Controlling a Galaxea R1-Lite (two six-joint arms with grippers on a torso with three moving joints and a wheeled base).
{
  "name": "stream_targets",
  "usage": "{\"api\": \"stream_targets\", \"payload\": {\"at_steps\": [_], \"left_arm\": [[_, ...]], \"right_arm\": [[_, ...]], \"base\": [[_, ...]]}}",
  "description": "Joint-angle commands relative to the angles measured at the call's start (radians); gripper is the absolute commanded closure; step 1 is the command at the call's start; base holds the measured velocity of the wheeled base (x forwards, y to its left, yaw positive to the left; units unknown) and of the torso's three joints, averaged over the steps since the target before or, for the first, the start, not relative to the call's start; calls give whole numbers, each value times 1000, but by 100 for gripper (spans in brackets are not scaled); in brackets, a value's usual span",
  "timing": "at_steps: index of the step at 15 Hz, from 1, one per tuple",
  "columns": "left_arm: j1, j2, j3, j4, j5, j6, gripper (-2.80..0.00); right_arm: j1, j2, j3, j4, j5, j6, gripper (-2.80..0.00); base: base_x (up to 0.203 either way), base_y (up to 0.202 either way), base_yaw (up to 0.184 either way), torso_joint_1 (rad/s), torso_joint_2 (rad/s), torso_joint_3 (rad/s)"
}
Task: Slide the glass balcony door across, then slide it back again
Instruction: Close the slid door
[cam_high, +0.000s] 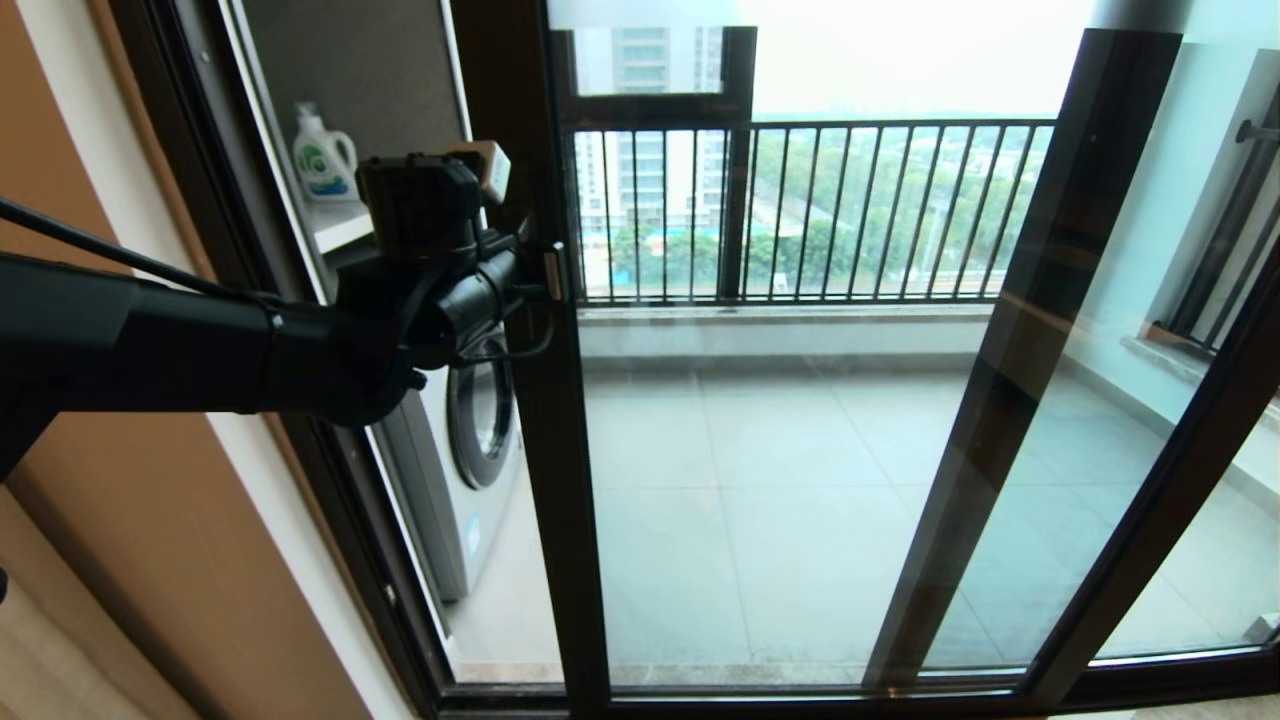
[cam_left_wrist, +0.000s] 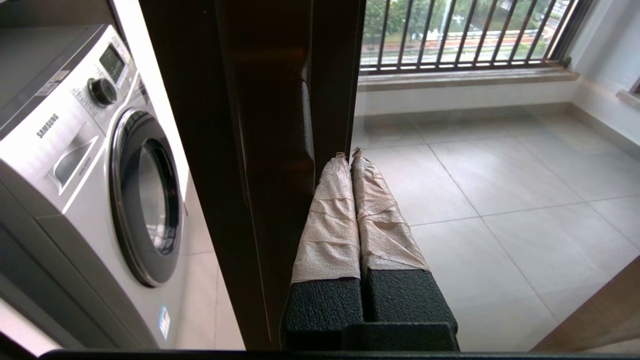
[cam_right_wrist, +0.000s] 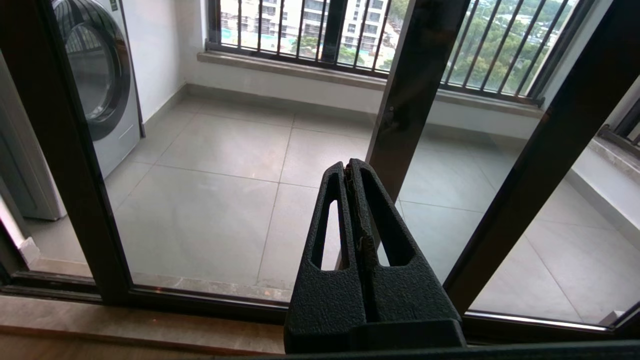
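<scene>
The glass balcony door (cam_high: 562, 480) is a clear pane in a dark frame. Its left upright (cam_left_wrist: 265, 150) stands apart from the wall jamb (cam_high: 300, 420), which leaves a gap. My left gripper (cam_high: 550, 272) is raised to that upright at handle height. In the left wrist view its tape-wrapped fingers (cam_left_wrist: 330, 215) are shut on nothing, and the left gripper (cam_left_wrist: 348, 156) lies along the upright's glass-side edge, beside the small dark handle (cam_left_wrist: 307, 120). My right gripper (cam_right_wrist: 350, 166) is shut and empty, low before the pane, and is outside the head view.
A white washing machine (cam_high: 470, 440) and a detergent bottle (cam_high: 322, 155) show through the gap on the left. A second dark-framed panel (cam_high: 1180, 470) overlaps at the right. The black-barred railing window (cam_high: 800, 210) closes the tiled balcony. A tan wall (cam_high: 130, 500) lies to the left.
</scene>
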Motion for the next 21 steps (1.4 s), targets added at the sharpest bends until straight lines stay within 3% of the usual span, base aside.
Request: {"api": "stream_targets", "payload": {"at_steps": [1, 15, 21], "left_arm": [[18, -25, 27, -2, -2, -1, 0], [171, -28, 46, -3, -15, -2, 0], [249, -36, 147, -127, -16, 4, 0]], "right_arm": [[1, 0, 12, -1, 0, -1, 0], [1, 1, 12, -1, 1, -1, 0], [1, 0, 12, -1, 0, -1, 0]], "base": [[0, 0, 0, 0, 0, 0], [0, 0, 0, 0, 0, 0], [0, 0, 0, 0, 0, 0]]}}
